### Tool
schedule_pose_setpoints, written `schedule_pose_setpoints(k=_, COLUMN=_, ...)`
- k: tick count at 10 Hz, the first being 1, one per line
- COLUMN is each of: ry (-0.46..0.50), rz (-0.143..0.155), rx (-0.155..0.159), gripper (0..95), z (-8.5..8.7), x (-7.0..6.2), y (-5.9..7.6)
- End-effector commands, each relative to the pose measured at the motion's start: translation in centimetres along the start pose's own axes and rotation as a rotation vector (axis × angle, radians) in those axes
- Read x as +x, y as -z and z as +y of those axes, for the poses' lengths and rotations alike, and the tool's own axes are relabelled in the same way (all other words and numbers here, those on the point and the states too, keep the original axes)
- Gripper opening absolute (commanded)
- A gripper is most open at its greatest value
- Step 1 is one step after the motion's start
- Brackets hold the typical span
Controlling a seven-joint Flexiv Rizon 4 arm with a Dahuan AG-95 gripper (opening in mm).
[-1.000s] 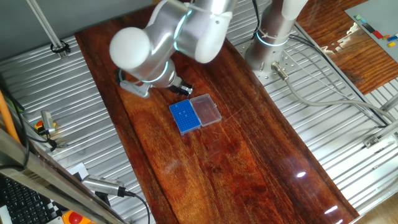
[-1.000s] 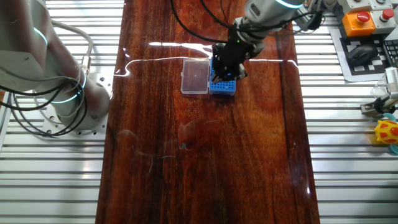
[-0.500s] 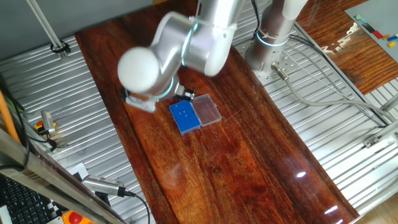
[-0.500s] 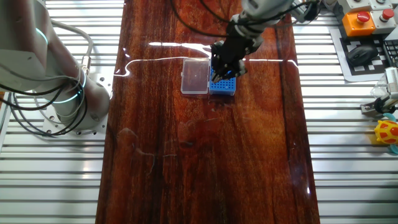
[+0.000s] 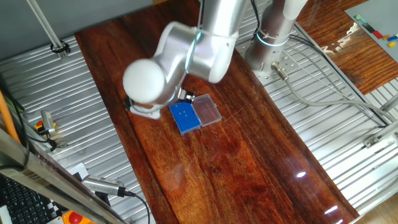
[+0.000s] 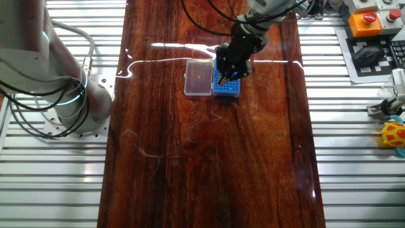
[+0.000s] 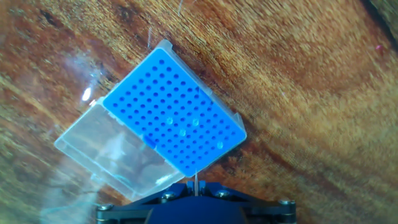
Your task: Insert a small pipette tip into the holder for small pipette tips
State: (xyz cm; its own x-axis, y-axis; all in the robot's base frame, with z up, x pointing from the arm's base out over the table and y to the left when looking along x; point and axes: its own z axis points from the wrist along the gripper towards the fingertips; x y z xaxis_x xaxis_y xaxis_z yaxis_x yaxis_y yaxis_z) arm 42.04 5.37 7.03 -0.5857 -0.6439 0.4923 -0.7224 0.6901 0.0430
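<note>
The holder for small pipette tips is a small blue rack (image 5: pixel 185 116) with a grid of tiny holes, lying on the dark wooden table (image 5: pixel 249 162). It also shows in the other fixed view (image 6: pixel 228 87) and in the hand view (image 7: pixel 174 121). A clear lid panel (image 7: pixel 112 152) is joined to its side. A few holes hold pale tips. My gripper (image 7: pixel 196 185) hangs just above the rack's far edge, shut on a thin clear small pipette tip (image 7: pixel 196 180) that points at the rack. In the other fixed view the gripper (image 6: pixel 223 77) is over the rack.
The clear lid (image 5: pixel 206 109) lies flat beside the rack. The robot base (image 5: pixel 267 50) stands beside the table's long side. An orange stop button (image 6: pixel 367 22), a small yellow toy (image 6: pixel 393 134) and cables lie on the ribbed metal surround.
The arm has swung down and closer over the rack, carrying the tip with it. The rack and lid have not moved.
</note>
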Motion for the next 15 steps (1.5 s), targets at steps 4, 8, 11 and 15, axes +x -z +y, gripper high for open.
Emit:
schedule_pose_setpoints(k=4, ry=0.022, rz=0.037, rx=0.035, gripper=0.0, z=-0.3, x=-0.2, y=-0.5)
schedule_pose_setpoints(k=8, ry=0.022, rz=0.071, rx=0.067, gripper=0.0, z=-0.4, x=-0.7, y=-1.3)
schedule_pose_setpoints(k=11, ry=0.026, rz=0.077, rx=0.073, gripper=0.0, z=-0.4, x=-0.7, y=-1.5)
schedule_pose_setpoints(k=15, ry=0.032, rz=0.083, rx=0.084, gripper=0.0, z=-0.5, x=-0.6, y=-1.7)
